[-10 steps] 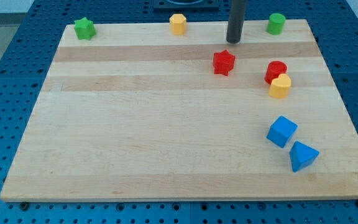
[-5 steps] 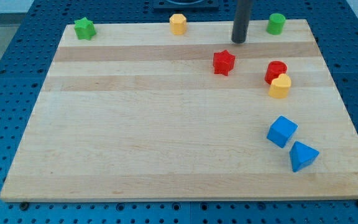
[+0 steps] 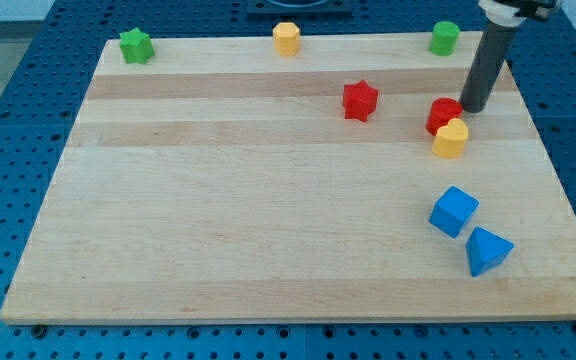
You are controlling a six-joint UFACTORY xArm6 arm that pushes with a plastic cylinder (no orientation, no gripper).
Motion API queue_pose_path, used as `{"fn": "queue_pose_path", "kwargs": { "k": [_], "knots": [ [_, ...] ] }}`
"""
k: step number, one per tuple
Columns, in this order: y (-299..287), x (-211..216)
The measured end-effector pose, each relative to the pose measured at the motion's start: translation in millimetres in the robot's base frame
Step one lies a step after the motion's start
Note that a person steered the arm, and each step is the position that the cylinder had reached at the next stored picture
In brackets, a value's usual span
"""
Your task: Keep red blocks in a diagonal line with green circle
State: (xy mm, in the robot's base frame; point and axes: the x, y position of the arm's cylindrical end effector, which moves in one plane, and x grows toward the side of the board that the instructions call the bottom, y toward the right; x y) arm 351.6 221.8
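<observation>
The green circle (image 3: 444,38) stands at the board's top edge, right of centre. The red star (image 3: 360,100) lies below and left of it. The red round block (image 3: 442,114) lies at the right, touching the yellow block (image 3: 450,139) just below it. My tip (image 3: 471,108) is right beside the red round block's right edge, below and right of the green circle.
A green star (image 3: 136,45) sits at the board's top left and a yellow block (image 3: 286,38) at the top middle. A blue cube (image 3: 453,211) and a blue triangular block (image 3: 487,250) lie at the lower right. The wooden board (image 3: 218,200) rests on a blue perforated table.
My tip has moved right and down, from above the red star to the right side of the red round block. The blocks have not moved.
</observation>
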Motion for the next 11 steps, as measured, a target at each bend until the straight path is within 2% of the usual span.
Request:
{"fn": "queue_pose_path", "kwargs": {
  "k": [3,5,9,11],
  "knots": [
    [-32,16],
    [-32,57],
    [-43,41],
    [-59,69]
  ]
}}
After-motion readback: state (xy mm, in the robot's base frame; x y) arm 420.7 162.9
